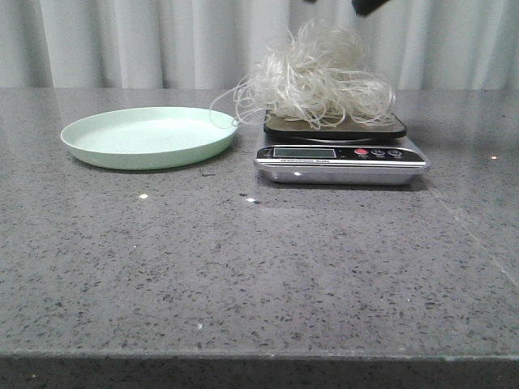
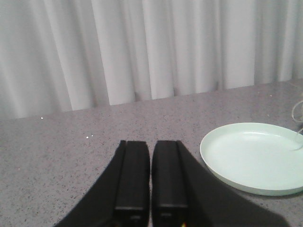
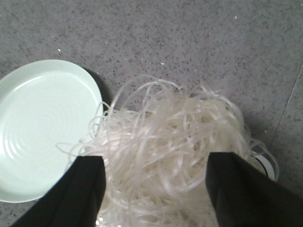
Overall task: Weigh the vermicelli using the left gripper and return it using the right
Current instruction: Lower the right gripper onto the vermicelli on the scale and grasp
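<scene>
The vermicelli [image 1: 318, 79] lies as a loose, fluffy heap on the black platform [image 1: 334, 126] of the scale [image 1: 340, 157], and it covers most of the platform. Some thin strands hang over the platform edge toward the plate [image 1: 149, 136], and 1 long loop reaches the plate rim. The scale is silver, with a small display [image 1: 304, 152] and a few buttons on its front, 1 of them red [image 1: 361, 152]. The pale green plate stands just beside the scale on my left side, and nothing lies in it. Both stand on the grey speckled table [image 1: 243, 267], with a white curtain [image 1: 162, 40] behind. My right gripper [image 3: 156, 184] is above the vermicelli with its 2 black fingers [image 3: 85, 189] spread wide apart, 1 on each side of the heap; I cannot tell if the tips touch the strands. In the front view only a dark piece of this arm shows at the top edge. My left gripper [image 2: 150, 189] is held back from the plate, with its 2 fingers pressed together and nothing between them.
</scene>
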Controlling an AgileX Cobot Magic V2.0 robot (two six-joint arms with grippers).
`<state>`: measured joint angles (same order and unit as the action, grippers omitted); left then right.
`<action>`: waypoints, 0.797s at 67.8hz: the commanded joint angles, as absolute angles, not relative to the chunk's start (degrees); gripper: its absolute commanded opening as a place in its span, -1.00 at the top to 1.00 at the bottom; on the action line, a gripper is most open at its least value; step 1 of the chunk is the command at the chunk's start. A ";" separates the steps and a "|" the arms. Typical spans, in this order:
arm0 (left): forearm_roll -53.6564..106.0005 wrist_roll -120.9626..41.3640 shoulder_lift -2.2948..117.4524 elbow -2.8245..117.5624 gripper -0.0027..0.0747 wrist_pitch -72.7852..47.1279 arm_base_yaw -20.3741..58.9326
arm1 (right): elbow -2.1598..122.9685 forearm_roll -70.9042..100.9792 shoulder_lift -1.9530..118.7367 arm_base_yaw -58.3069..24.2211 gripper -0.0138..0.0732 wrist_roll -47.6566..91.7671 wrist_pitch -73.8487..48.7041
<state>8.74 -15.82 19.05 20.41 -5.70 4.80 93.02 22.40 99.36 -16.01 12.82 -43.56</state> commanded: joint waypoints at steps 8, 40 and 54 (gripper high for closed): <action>9.51 -15.09 19.44 22.43 0.58 0.00 4.76 | 95.16 22.21 100.72 -15.66 -0.58 13.78 -41.44; 9.51 -15.09 19.44 22.43 0.58 0.00 4.76 | 95.62 22.17 104.71 -15.66 0.36 13.78 -45.17; 9.51 -15.09 19.44 22.43 0.58 0.00 4.76 | 97.26 22.09 103.89 -15.66 0.34 13.78 -45.96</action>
<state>8.83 -15.82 19.05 20.41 -4.95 4.80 94.84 22.13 106.61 -16.01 13.07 -45.14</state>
